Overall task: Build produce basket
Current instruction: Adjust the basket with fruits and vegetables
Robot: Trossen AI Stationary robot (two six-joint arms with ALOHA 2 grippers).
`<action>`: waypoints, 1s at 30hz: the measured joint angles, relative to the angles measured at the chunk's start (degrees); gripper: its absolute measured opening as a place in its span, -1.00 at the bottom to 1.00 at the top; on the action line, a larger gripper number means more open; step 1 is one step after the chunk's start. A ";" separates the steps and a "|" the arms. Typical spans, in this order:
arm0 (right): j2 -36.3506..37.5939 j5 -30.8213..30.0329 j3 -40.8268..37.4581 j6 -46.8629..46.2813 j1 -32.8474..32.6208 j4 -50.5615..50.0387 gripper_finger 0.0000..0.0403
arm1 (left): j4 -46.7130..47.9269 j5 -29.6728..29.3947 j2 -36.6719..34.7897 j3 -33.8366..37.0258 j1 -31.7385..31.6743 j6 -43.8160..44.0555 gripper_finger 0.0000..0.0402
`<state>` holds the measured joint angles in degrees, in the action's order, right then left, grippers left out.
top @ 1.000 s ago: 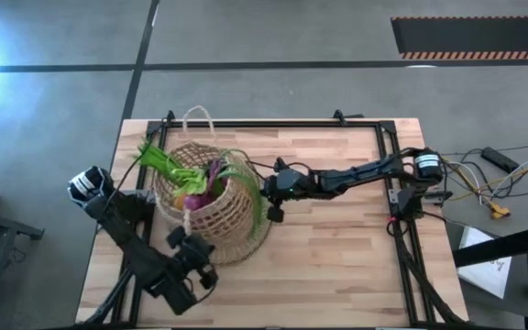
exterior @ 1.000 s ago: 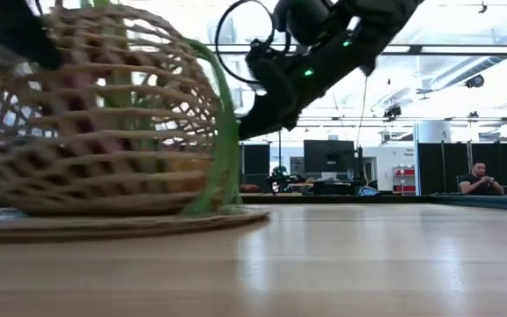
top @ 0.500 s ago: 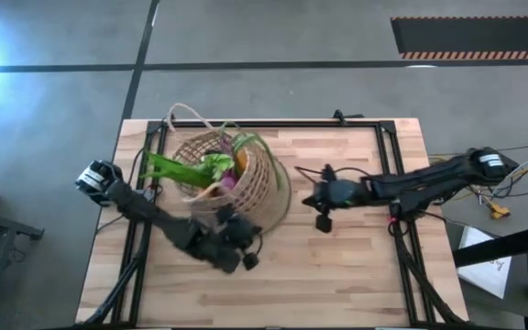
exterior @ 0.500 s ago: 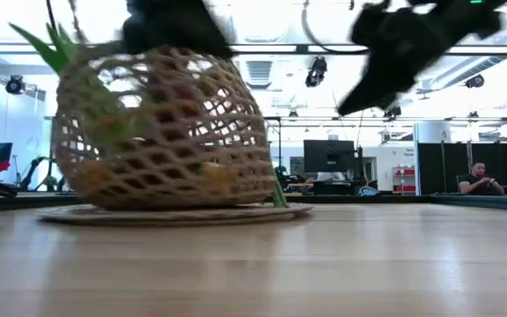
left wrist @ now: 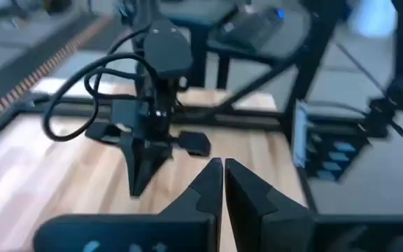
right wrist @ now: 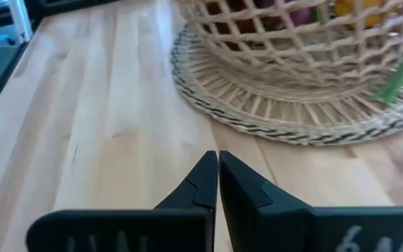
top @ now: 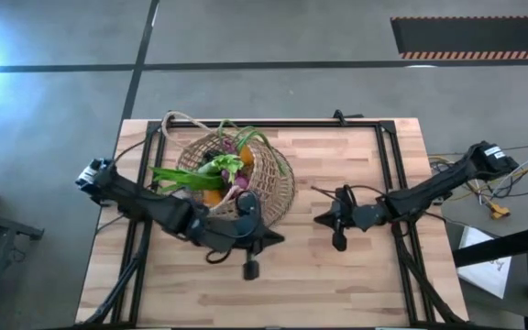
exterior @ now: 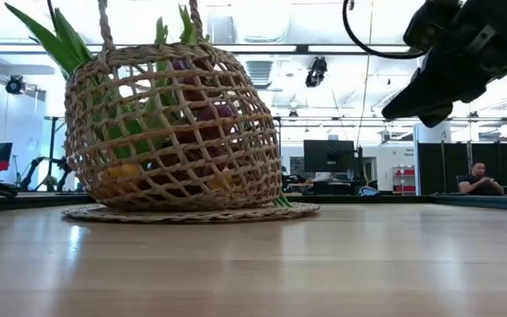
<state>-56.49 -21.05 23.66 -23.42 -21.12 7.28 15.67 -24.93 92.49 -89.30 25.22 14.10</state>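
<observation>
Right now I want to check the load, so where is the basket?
In the high view the basket stands upright on a woven mat, left of the table's centre, towards the far edge.

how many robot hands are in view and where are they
2. The left hand is shut, just in front of the basket near the table's middle. The right hand is shut, to the basket's right, pointing toward it. Neither holds anything.
</observation>
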 joint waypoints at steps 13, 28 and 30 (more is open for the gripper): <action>-10.36 0.04 0.30 0.20 -1.50 6.29 -0.96 | 52.90 -16.26 -2.78 -29.43 16.34 27.86 -1.00; -13.37 0.47 0.37 1.20 -4.23 18.77 -0.96 | 65.05 -13.78 -7.69 -4.22 1.08 48.53 -1.00; -13.37 0.47 0.41 1.41 -5.29 19.53 -0.96 | 63.73 -12.21 -7.12 -0.98 -0.98 48.52 -1.00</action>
<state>-69.87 -20.58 24.08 -22.01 -26.41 26.81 79.39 -37.14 85.37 -90.28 24.24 62.62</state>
